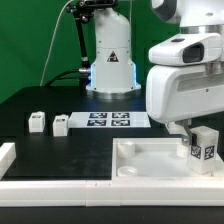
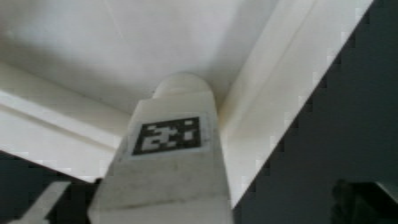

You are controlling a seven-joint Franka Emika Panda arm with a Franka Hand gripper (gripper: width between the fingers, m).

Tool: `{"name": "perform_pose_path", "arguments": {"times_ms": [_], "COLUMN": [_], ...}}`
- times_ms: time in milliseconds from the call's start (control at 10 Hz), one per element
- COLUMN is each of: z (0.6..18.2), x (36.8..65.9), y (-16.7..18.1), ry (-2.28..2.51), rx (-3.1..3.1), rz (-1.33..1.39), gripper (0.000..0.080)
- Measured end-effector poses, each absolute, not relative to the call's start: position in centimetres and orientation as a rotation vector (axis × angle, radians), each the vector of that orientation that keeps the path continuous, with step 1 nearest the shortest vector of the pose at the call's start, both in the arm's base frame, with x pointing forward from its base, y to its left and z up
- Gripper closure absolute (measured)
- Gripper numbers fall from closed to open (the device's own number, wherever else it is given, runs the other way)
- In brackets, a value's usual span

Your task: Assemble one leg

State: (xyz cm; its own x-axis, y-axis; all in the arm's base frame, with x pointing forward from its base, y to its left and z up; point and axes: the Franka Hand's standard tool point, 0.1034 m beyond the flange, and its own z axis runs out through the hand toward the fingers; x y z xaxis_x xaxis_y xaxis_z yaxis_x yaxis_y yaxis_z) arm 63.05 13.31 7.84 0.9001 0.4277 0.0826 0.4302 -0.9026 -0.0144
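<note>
Though largely hidden beneath the arm's bulky white wrist housing (image 1: 185, 85), has the pincer (image 1: 197, 130) narrowed onto the upper end of the leg (image 1: 204, 148), gripping it. Holds that leg upright, or very nearly so, over the corner of the large white tray-like piece (image 1: 150, 165) nearest the exterior view's right. Cannot tell whether seated in a socket there or merely touching the tray's floor. Shows a black-and-white tag (image 1: 203, 153) on the leg's face toward the exterior camera.

From the wrist camera, looks straight down the length of the same leg (image 2: 169, 160), with its tag (image 2: 169, 135) in plain sight. Meets, at the leg's rounded far end, the inner corner of the tray-like piece (image 2: 285, 70), where two raised white walls join. Offers a sight of both fingers in that view.

Elsewhere on the black worktop (image 1: 70, 150), toward the exterior view's left and well apart from the tray, finds one loose white post (image 1: 37, 122) and a second loose post (image 1: 61, 125), standing near each other but not touching. Places the second just beside the marker board (image 1: 105, 121), flat at the foot of the robot's white base (image 1: 108, 55). Runs a raised white rail (image 1: 60, 187) along the worktop's near edge, before the tray.
</note>
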Motion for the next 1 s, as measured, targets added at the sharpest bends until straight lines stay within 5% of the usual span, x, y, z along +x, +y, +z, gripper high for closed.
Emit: {"name": "perform_pose_path", "arguments": {"times_ms": [200, 300, 400, 600, 1000], "z": [7.8, 7.8, 7.8, 7.8, 7.5], "x": [63.1, 63.1, 63.1, 63.2, 62.5], "y": [13.3, 12.9, 12.8, 12.7, 11.9], "ry": [-0.683, -0.678, -0.676, -0.617, 0.335], "rx": [-3.031, -3.036, -3.037, -3.049, -3.025], "rz": [-0.120, -0.121, -0.120, -0.119, -0.229], "gripper": [0.0415, 0.0415, 0.0501, 0.0504, 0.0506]}}
